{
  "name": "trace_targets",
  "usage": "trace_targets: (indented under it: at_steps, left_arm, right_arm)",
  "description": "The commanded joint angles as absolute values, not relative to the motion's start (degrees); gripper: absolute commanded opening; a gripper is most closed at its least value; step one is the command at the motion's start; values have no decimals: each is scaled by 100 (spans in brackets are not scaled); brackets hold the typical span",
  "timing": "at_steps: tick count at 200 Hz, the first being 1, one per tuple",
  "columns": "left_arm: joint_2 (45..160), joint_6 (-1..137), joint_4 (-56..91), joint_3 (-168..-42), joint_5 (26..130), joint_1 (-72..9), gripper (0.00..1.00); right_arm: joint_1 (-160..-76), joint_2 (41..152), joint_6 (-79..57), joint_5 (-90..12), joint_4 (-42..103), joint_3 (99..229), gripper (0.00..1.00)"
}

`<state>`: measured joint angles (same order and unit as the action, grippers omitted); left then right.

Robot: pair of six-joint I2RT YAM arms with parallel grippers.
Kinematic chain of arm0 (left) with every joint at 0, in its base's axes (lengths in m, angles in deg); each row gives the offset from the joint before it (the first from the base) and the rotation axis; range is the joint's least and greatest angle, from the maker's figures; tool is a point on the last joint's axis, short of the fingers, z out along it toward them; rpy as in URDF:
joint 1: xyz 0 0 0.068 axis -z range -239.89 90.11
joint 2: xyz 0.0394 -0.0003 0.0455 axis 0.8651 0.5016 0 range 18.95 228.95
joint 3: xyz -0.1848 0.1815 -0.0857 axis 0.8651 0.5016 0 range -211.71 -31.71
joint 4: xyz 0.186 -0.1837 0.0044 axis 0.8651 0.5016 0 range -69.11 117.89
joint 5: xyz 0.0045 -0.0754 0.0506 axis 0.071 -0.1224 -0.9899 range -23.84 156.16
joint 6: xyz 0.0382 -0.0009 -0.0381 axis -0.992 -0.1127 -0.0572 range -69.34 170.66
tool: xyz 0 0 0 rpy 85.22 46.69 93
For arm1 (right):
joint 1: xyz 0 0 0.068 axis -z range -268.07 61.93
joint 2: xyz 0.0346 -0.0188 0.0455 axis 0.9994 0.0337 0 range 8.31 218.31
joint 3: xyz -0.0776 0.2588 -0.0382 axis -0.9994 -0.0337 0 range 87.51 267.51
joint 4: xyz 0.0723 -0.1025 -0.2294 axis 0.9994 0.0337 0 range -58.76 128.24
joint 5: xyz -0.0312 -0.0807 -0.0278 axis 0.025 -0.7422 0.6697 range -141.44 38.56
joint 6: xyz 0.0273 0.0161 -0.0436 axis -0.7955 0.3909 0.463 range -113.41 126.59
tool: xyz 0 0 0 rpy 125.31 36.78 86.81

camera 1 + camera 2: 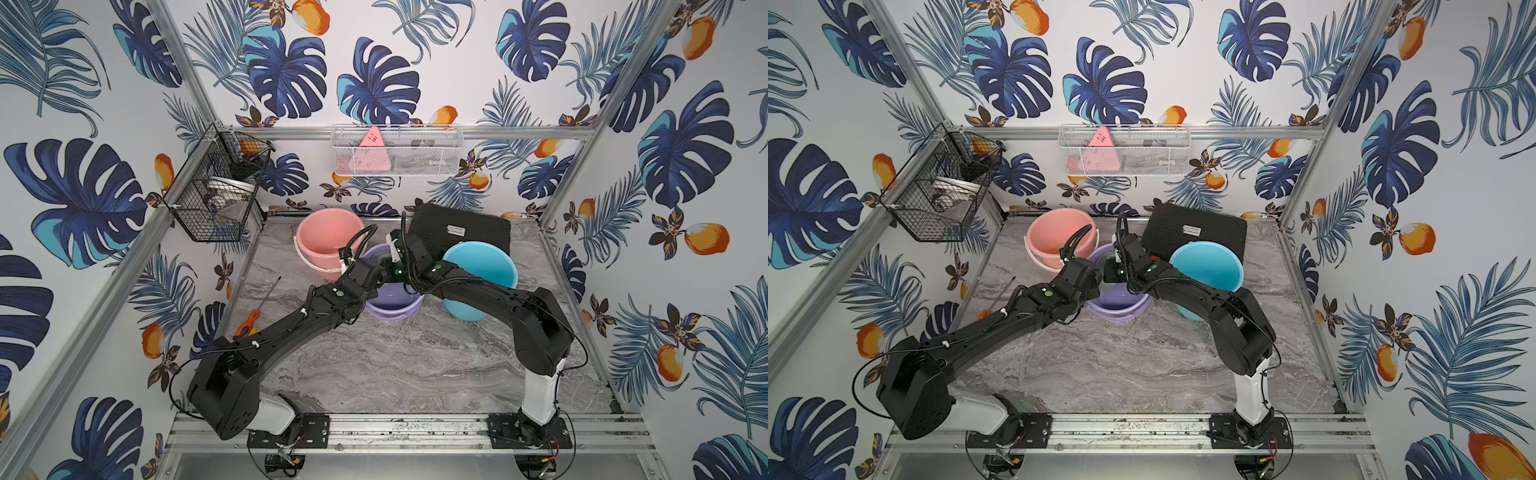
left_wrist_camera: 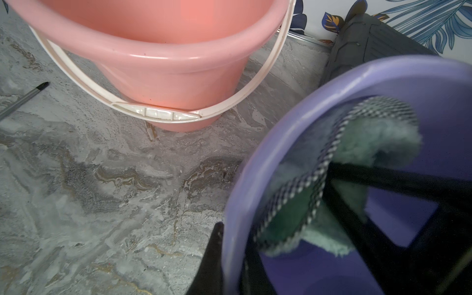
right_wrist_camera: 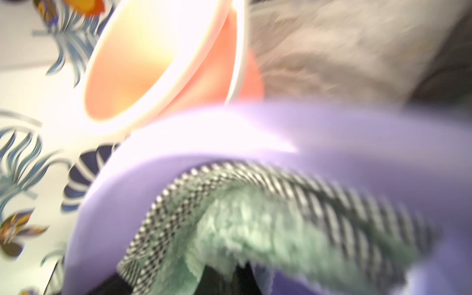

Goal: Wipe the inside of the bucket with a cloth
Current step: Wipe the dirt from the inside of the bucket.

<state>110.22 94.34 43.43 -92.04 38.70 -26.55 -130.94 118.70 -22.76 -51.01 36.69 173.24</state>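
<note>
The table (image 1: 395, 365) has a grey stone top. A purple bucket (image 1: 395, 306) stands on it. A pink bucket (image 1: 328, 237) is just beside it, and a blue bucket (image 1: 482, 262) is on its other side. A black mat (image 1: 461, 226) is at the back. A screwdriver (image 1: 257, 311) lies near the edge.
</note>
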Motion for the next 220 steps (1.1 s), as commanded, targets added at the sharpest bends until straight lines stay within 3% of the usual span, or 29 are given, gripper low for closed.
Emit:
trace_targets:
  at_steps: [1,26,45,99,150,220]
  left_arm:
    - [11098,9113,5280,-9215,4323,-2646,0]
    - [11045,9063,5262,-9190,4349,-2646,0]
    - [11056,9040,5244,-9184,4391,-2646,0]
    - [11146,8979,5223,-9265,4505,-2649,0]
    - [11191,8941,5248,-9347,4499,-2649,0]
    - [10959,9012,5266,-9200,4473,-2646,0]
  right_arm:
    - [-13109,11720,-2473,-6380,3429,17335,0]
    - [-13132,11531,-2703,-7491,3667,17304,0]
    - [-13138,11574,-2554,-7395,3583,17383,0]
    - [-13169,12389,-1812,-4364,3973,18603,0]
    - [-13244,12206,-1135,-2633,3514,18117,0]
    - [-13105,12213,-1776,-5919,4288,18598,0]
